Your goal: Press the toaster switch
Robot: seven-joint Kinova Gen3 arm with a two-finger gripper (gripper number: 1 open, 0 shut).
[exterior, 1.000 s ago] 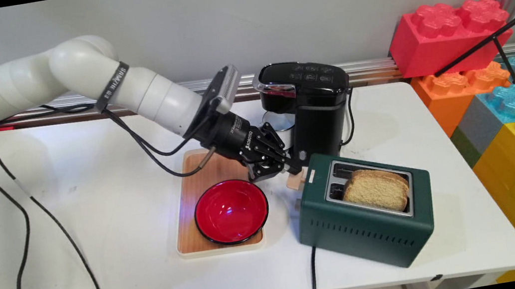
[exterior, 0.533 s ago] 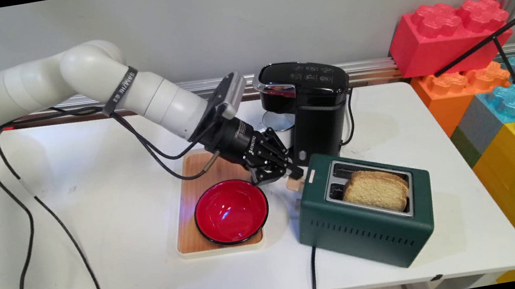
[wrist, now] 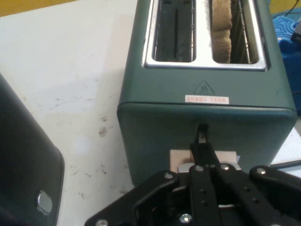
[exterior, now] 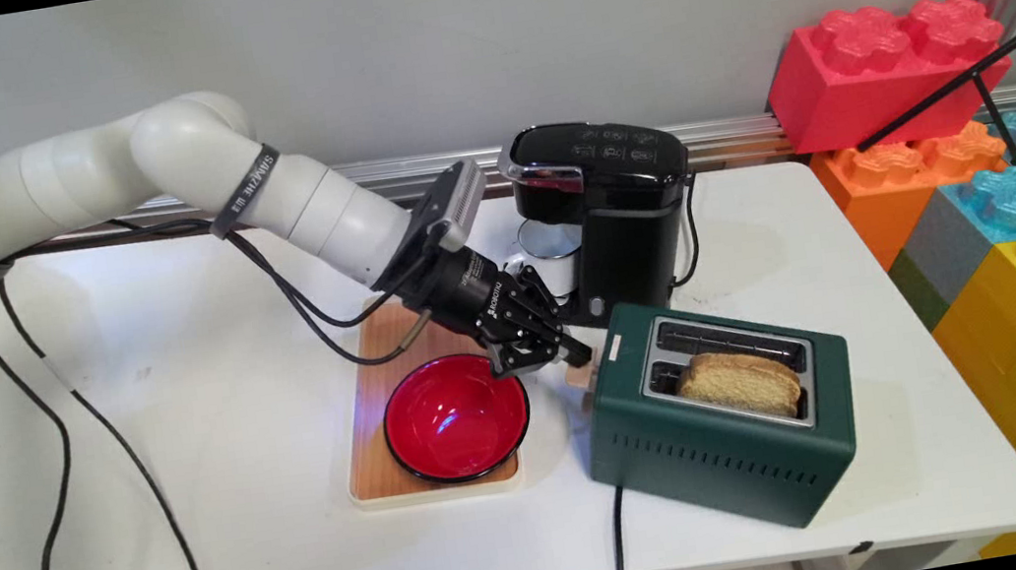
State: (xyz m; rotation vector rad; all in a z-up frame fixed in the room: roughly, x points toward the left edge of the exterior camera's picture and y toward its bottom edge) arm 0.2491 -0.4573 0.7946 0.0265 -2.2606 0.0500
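A dark green toaster stands at the table's front right. A slice of bread sits low in its nearer slot; the other slot is empty. My gripper is shut, its joined fingertips resting on top of the toaster's pale wooden lever at the toaster's left end. In the hand view the fingers cover the lever's middle and the slot above it shows beyond the fingertips. Nothing is held between the fingers.
A red bowl sits on a wooden tray just left of the gripper. A black coffee machine stands close behind it. Large toy bricks stack at the right. The toaster's cord runs off the front edge.
The gripper has moved down and slightly left with the lever under it. The bread has sunk lower into the toaster's slot.
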